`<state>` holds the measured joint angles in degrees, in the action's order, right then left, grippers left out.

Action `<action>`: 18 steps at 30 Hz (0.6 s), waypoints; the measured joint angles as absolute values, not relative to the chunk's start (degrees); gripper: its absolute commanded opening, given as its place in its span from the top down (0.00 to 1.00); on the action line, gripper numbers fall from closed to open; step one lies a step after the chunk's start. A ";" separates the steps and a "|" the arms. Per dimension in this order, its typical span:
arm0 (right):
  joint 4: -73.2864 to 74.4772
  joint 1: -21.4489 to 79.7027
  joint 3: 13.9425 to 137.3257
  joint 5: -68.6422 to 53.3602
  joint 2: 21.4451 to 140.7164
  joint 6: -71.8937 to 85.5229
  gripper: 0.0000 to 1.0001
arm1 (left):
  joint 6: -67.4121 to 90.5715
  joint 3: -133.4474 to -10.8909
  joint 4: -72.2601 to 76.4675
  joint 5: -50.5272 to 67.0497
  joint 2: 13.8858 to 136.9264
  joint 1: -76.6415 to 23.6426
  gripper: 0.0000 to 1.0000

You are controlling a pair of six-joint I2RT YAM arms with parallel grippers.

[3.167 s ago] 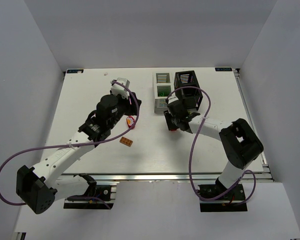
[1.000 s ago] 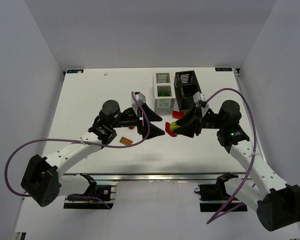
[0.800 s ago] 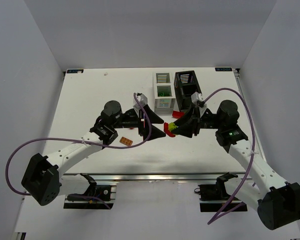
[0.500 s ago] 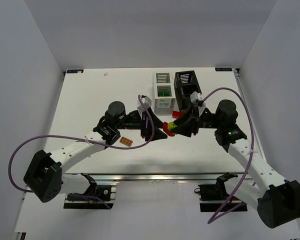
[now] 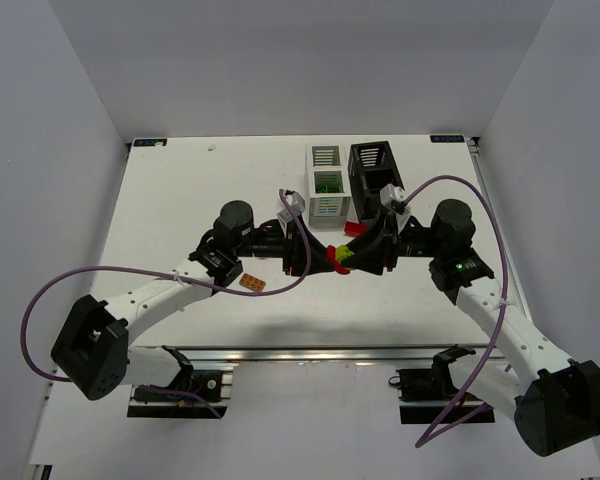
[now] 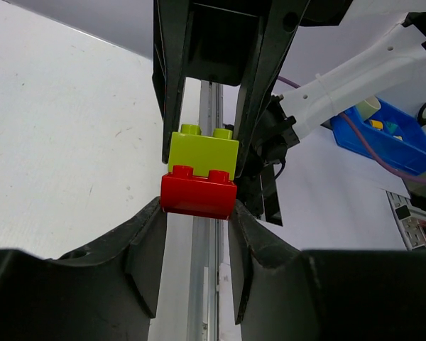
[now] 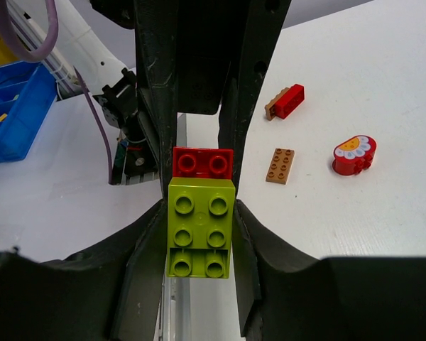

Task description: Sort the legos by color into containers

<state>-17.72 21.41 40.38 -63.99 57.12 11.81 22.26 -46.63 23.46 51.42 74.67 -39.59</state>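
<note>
Red lego (image 6: pixel 198 192) touching lime lego (image 7: pixel 201 226), left claw (image 6: pixel 196 207) pinching red, right claw (image 7: pixel 199 213) pinching lime

the white table (image 5: pixel 180 180) carries two slatted boxes on the far side of both grippers; the white container (image 5: pixel 325 185) stands beyond the left gripper (image 5: pixel 318 257), the black container (image 5: pixel 373 165) touching its side, beyond the right gripper (image 5: pixel 346 256); a red brick (image 5: pixel 354 229) lies just beyond the right gripper, near the boxes; a flat orange brick (image 5: pixel 252 284) lies on the near side of the left gripper, beside its wrist; the right wrist view shows, right of the fingers, a red-and-brown brick (image 7: pixel 285 101) and a red flower-faced piece (image 7: pixel 354 154), apart from each other
</note>
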 measured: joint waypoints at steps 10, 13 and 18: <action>-15.53 21.39 40.40 -62.00 56.99 7.70 1.00 | 16.25 -49.21 16.10 50.74 74.37 -38.87 0.96; -14.94 21.39 40.40 -61.41 56.99 6.68 1.00 | 15.42 -49.41 15.00 50.33 74.37 -38.74 0.97; -14.00 19.57 40.56 -59.16 56.62 5.13 1.00 | 14.17 -49.71 12.56 50.19 74.32 -37.63 0.97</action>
